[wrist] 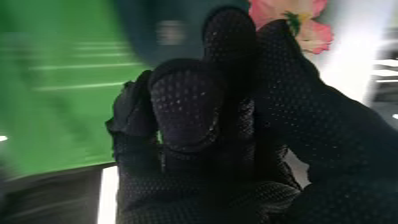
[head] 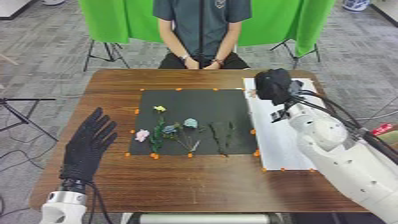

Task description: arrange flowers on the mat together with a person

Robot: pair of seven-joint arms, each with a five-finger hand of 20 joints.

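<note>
Tabletop [head: 178, 192] carries dark mat [head: 200, 102], arrangement apparently well begun; white sheet [head: 280, 145] alongside. Left robot hand [head: 86, 150] spread near mat; right robot hand [head: 274, 82] above sheet, pinching pink flower [wrist: 313, 39], likely left to place. On mat: yellow flower [head: 160, 108], blue flower [head: 191, 122], leafy sprig [head: 157, 139].

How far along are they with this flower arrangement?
Partway, I'd say. A yellow flower, a pale pink flower and a pale blue flower already lie on the dark mat. The right hand appears to hold a brighter pink flower; placing that one is left.
</note>
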